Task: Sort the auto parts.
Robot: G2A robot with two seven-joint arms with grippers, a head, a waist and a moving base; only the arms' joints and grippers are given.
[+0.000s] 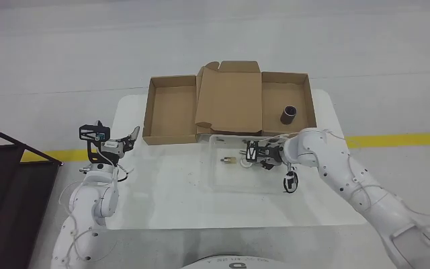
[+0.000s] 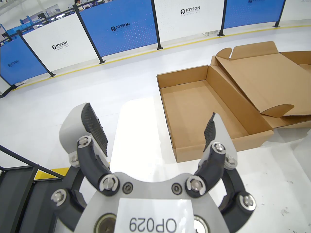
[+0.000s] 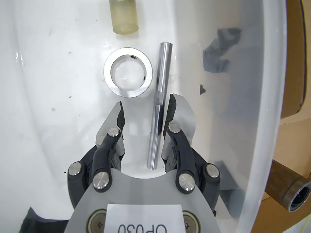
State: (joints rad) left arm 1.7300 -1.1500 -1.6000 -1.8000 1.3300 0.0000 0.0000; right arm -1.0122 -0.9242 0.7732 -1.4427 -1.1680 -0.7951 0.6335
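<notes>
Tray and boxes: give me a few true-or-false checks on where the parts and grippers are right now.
1. The right gripper is open with the rod between its fingers. True.
2. The ring is threaded on the rod. False: it lies beside the rod in the tray.
3. The left gripper holds a part. False: it is open and empty.
4. The left box is empty. True.
5. The tube lies in the tray. False: it is in the right box.
</notes>
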